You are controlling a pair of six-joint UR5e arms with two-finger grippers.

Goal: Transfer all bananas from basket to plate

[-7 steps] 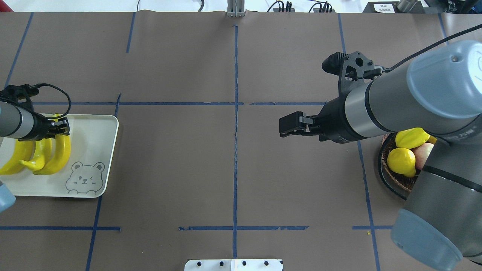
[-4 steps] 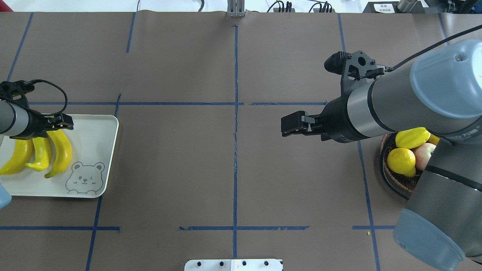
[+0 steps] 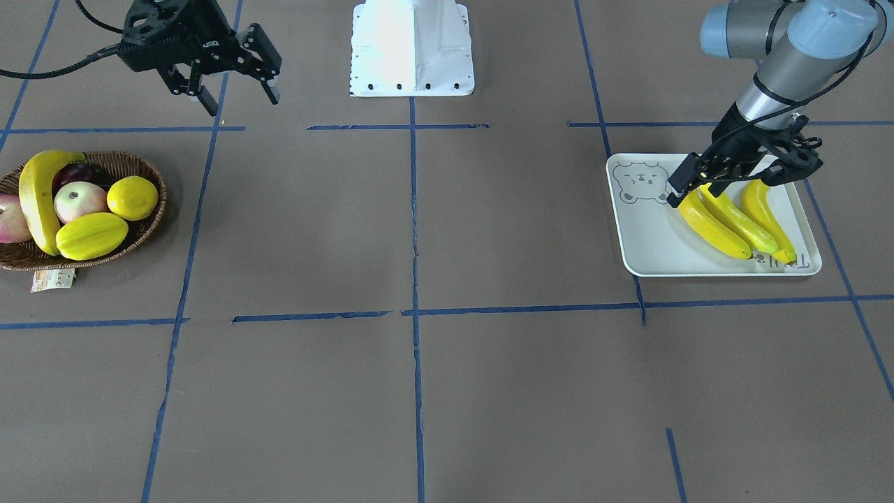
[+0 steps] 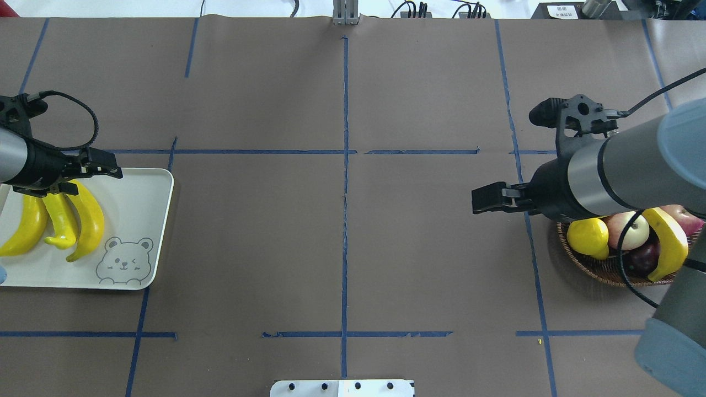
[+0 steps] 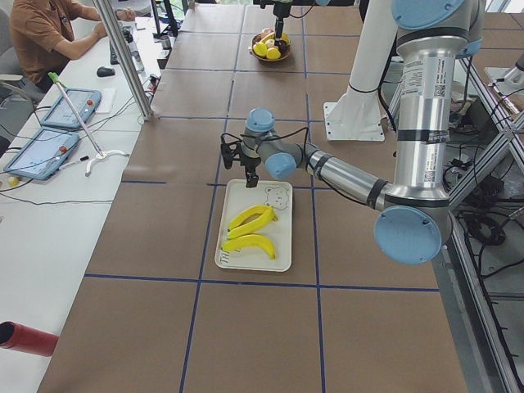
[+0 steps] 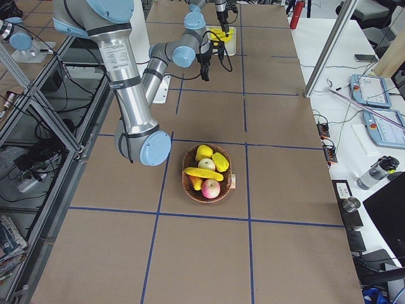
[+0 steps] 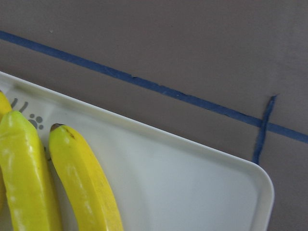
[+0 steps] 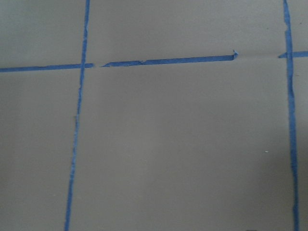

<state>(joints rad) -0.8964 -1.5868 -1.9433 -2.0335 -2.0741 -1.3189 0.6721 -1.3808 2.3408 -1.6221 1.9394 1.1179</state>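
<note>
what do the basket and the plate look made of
The basket looks like woven brown wicker: strands show along its rim. The plate looks like smooth moulded plastic, pale, faintly glossy, with rounded corners; melamine is possible.

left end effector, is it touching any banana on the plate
Apart. The exterior left view shows bare plate between the left end effector and the bananas.

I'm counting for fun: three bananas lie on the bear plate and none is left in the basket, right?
Not quite. Three bananas lie on the plate, but one banana is left in the basket; the front-facing view shows it.
</note>
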